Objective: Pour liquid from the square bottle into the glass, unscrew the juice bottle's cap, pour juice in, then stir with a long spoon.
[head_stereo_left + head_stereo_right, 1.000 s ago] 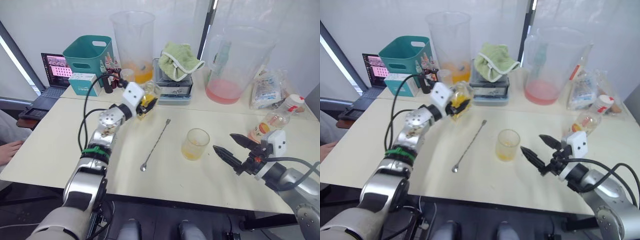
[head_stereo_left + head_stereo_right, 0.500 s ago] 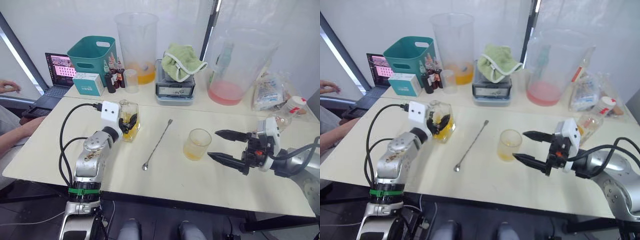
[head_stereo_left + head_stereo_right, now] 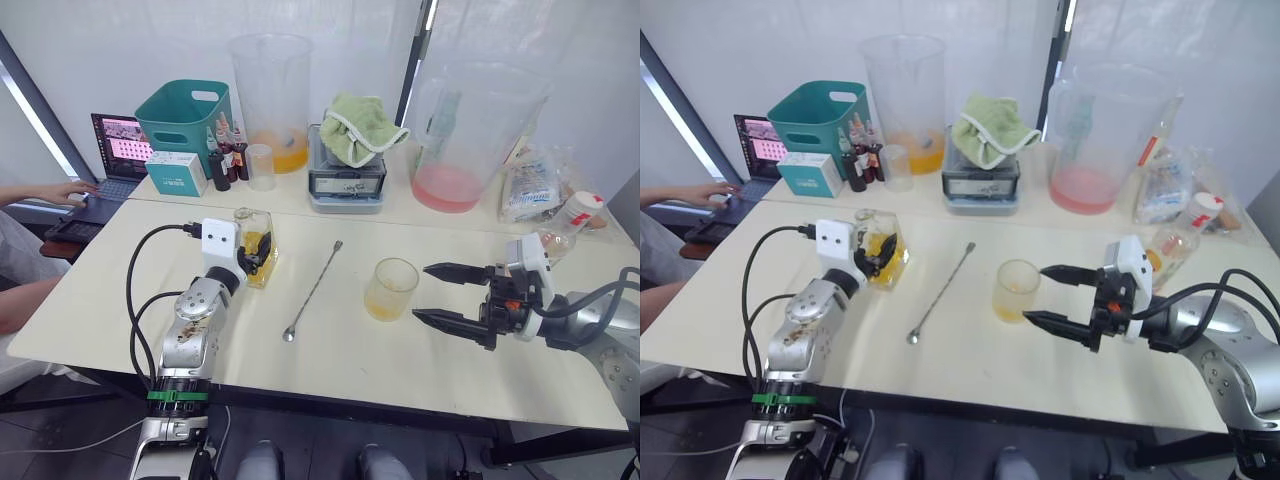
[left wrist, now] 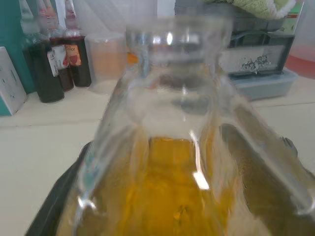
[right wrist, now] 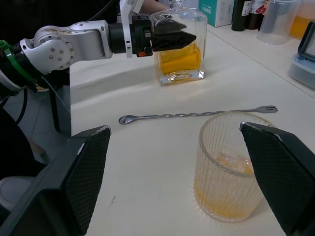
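Silver arms, black cables, black-fingered left hand (image 3: 258, 250).

No words or numbers can be read. The little dark bottles (image 4: 74, 59) at the back of the counter have labels with print on them, but the letters are too small and blurry to make out. The teal box (image 3: 174, 171) beside them has some marks on its side, too tiny to read. The laptop (image 3: 118, 150) screen shows pink shapes, not clear letters. The juice bottle (image 3: 1167, 250) has a label with orange on it, and its writing cannot be told. The grey box (image 3: 346, 178) under the green cloth has a plate with unreadable print.
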